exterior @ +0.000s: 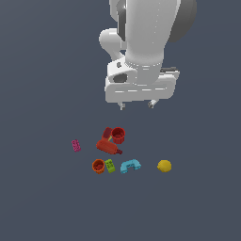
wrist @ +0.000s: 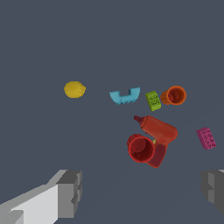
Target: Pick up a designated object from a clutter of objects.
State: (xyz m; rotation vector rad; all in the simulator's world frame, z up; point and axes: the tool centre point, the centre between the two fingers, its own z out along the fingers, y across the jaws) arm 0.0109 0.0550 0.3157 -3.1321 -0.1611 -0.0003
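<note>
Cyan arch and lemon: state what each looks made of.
Cyan arch: apparently moulded plastic, going by its flat uniform colour, matte finish and blocky edges. Lemon: a rounded, evenly yellow body with soft shading; toy plastic or fruit, which the render leaves open.

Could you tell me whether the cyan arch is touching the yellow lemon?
No, in the exterior view the cyan arch and the yellow lemon lie apart, with bare floor between them.

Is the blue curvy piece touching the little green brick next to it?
Apart. The wrist view shows a strip of bare floor between the blue arch piece and the green brick; the exterior view shows a small gap too.
</note>
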